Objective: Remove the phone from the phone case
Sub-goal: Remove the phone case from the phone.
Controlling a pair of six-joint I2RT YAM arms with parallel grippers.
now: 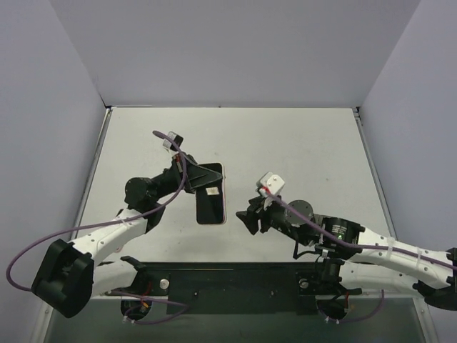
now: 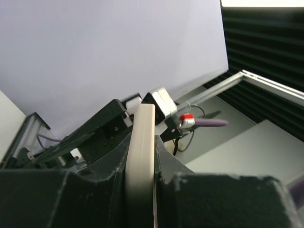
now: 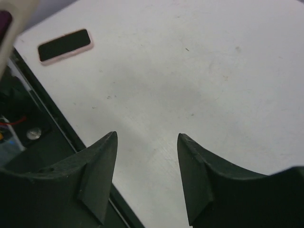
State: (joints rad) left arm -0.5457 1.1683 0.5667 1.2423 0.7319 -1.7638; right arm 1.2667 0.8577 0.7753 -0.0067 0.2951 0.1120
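The left hand (image 2: 142,137) is clamped on a pale slab (image 2: 140,166) seen edge-on; case or phone, I cannot tell. Near the table's edge a pink-rimmed phone (image 3: 64,45) lies flat on the worktop (image 3: 199,71). The right hand (image 3: 147,137) gapes empty, well apart. So narrow an edge grip could let the slab twist or slip. The left wrist and top views show the grip; the right wrist view shows the phone uncovered.

Glossy black phone (image 1: 211,209), matt table (image 1: 300,143)
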